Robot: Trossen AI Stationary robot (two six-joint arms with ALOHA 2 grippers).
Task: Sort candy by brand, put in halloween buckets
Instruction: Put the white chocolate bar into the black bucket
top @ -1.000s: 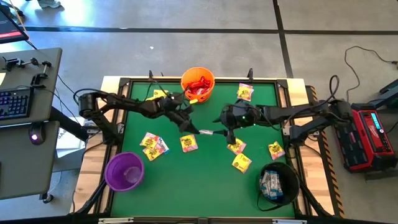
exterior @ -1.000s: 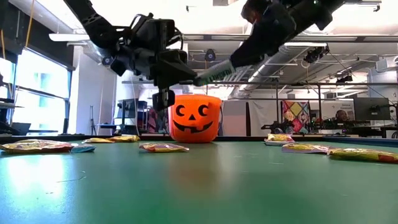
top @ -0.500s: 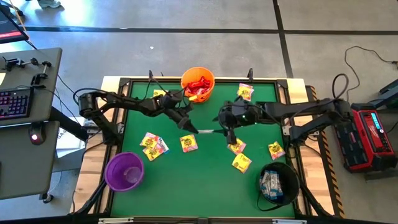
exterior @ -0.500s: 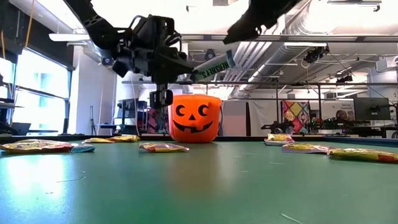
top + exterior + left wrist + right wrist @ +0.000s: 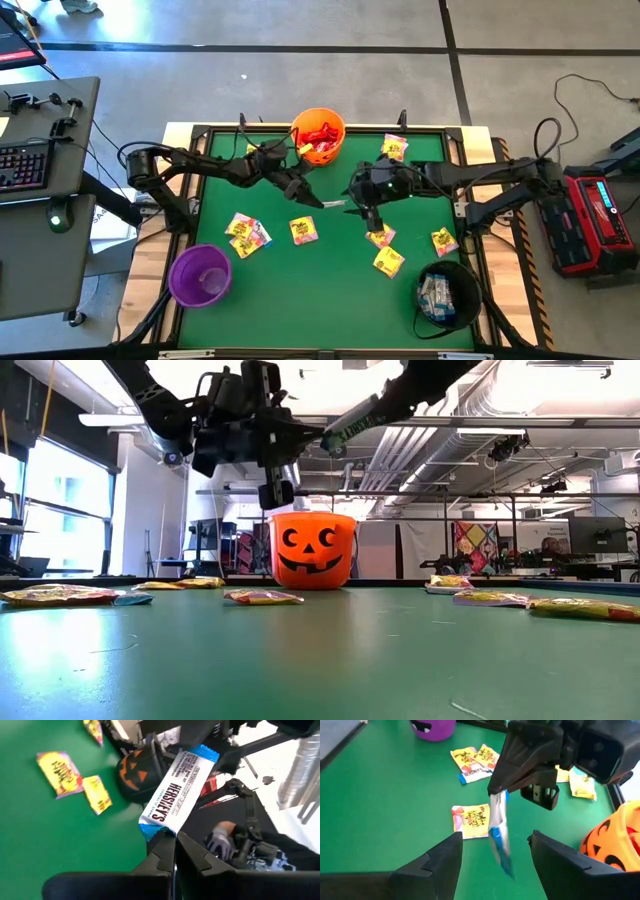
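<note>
Left gripper (image 5: 174, 839) pinches a white-blue candy bar (image 5: 177, 787) by one end, up in the air.

It hangs above the green table (image 5: 330, 290), just short of the orange bucket (image 5: 318, 135). The right gripper (image 5: 492, 845) faces it with fingers apart, holding nothing. Yellow packets (image 5: 303, 230) lie scattered; purple bucket (image 5: 200, 275) and black bucket (image 5: 447, 295) stand at the near corners.

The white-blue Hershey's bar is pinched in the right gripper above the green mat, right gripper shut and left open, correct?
Not quite: the arms are swapped. The left gripper is shut on the white-blue Hershey's bar, seen in the left wrist view. The right gripper is open, facing it above the green mat.
</note>
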